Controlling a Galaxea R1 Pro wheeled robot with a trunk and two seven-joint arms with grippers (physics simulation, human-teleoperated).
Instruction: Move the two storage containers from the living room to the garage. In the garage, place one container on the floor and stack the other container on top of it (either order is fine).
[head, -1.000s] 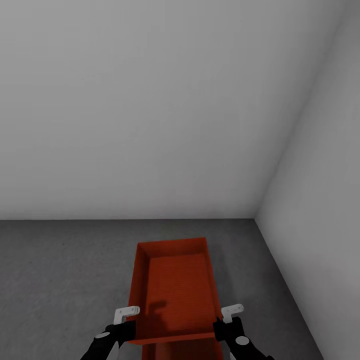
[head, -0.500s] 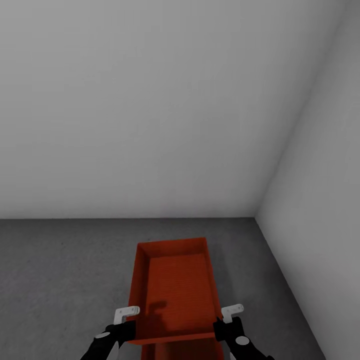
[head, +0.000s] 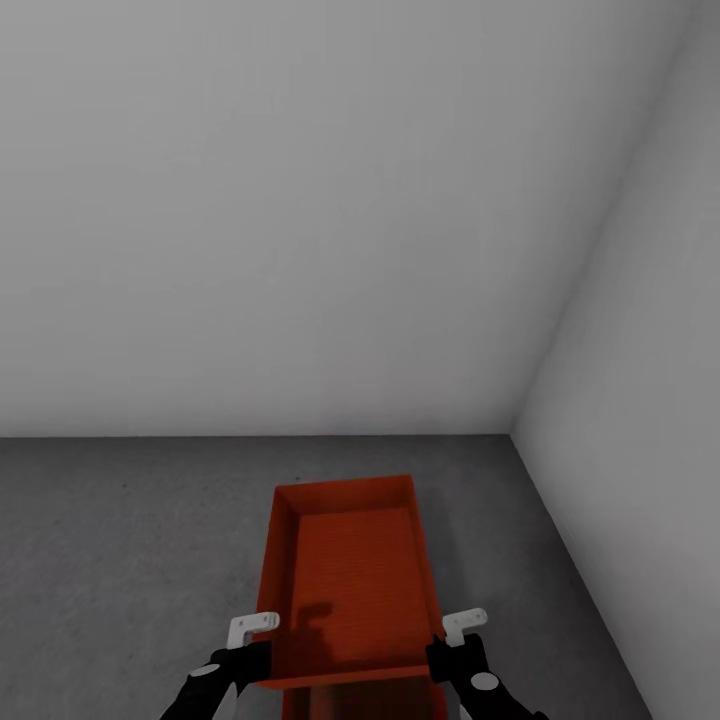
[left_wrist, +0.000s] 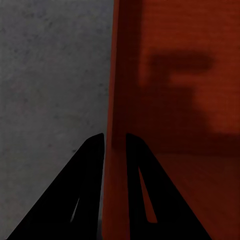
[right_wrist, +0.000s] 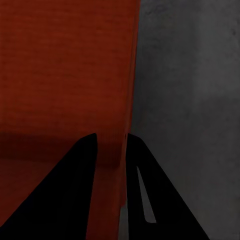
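Note:
One orange-red storage container (head: 350, 580) lies lengthwise in front of me over the dark grey concrete floor (head: 120, 560) of the garage. My left gripper (head: 262, 660) is shut on its left long wall near the closer end, and my right gripper (head: 440, 655) is shut on its right long wall. In the left wrist view the thin container wall (left_wrist: 114, 75) runs between the black fingers of the left gripper (left_wrist: 115, 136). In the right wrist view the right gripper (right_wrist: 110, 135) pinches the container wall (right_wrist: 131, 75) the same way. More orange-red surface (head: 365, 702) shows below the near rim; I cannot tell whether it is another container.
Two plain pale grey walls meet in a corner (head: 512, 432) ahead and to the right. The right wall (head: 640, 420) runs close beside the container. Open concrete floor (left_wrist: 50, 75) spreads to the left.

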